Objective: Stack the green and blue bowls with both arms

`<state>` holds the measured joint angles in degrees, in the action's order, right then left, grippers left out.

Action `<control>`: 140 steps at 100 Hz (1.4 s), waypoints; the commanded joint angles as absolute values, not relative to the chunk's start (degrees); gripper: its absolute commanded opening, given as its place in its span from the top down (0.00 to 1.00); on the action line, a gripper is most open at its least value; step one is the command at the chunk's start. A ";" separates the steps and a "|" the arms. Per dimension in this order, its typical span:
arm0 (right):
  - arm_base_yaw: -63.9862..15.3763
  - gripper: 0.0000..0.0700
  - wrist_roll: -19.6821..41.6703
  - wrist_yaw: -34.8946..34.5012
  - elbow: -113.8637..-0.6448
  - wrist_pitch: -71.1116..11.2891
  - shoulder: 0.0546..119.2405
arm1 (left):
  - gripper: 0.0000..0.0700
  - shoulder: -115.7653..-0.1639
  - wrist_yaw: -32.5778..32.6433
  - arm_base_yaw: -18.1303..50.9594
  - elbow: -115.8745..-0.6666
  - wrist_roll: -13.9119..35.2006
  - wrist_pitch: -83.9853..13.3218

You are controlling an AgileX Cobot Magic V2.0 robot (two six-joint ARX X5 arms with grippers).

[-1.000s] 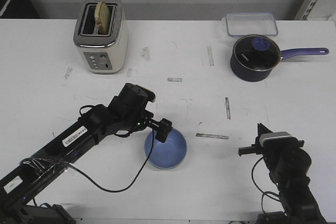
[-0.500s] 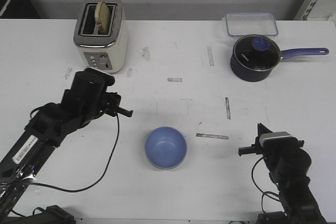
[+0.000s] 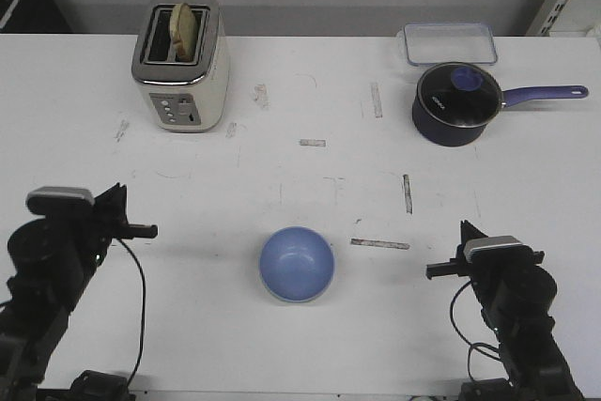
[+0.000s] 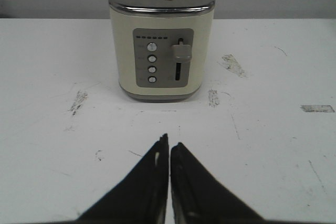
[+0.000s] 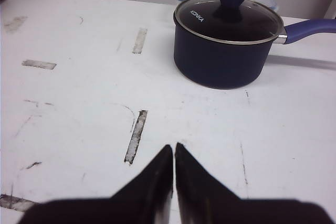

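Observation:
The periwinkle blue bowl (image 3: 297,265) sits upright on the white table, near the front middle. No separate mint green bowl shows. A thin pale edge lies under the blue bowl's near rim, and I cannot tell what it is. My left gripper (image 3: 143,229) is shut and empty at the front left, well left of the bowl. In the left wrist view the left gripper (image 4: 169,142) points at the toaster. My right gripper (image 3: 434,270) is shut and empty at the front right. In the right wrist view the right gripper (image 5: 174,148) points toward the saucepan.
A cream toaster (image 3: 180,63) with bread in it stands at the back left and also shows in the left wrist view (image 4: 161,35). A dark navy saucepan (image 3: 455,103) with a purple handle and a clear lidded box (image 3: 450,43) stand at the back right.
My left arm has drawn back from the blue bowl to the front left corner, with nothing in its gripper. The bowl stays put. The right arm has not moved.

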<state>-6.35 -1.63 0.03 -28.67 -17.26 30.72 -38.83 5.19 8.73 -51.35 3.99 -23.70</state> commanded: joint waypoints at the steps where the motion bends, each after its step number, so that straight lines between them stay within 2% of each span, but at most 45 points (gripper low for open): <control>1: -6.42 1.00 -0.91 -0.01 -29.28 -16.69 30.81 | 1.00 -34.68 5.87 7.97 -48.03 4.40 -22.55; 18: -6.42 1.00 -0.91 -0.01 -29.28 -16.62 30.81 | 1.00 -26.87 6.20 6.15 -39.77 3.90 -22.57; 37: -6.42 1.00 -0.93 0.01 -29.28 -16.56 30.81 | 1.00 -24.95 6.20 5.96 -34.20 3.90 -20.47; 116: -6.42 1.00 -0.93 0.01 -29.28 -16.27 30.79 | 1.00 -19.31 6.20 6.11 -33.89 4.12 -19.94; 140: -6.42 1.00 -0.93 0.01 -29.28 -16.27 30.79 | 1.00 -16.14 5.56 3.86 -30.63 4.12 -18.31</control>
<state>-6.35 -1.63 0.03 -28.67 -17.10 30.72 -17.52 5.82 4.16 -32.25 3.99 -19.66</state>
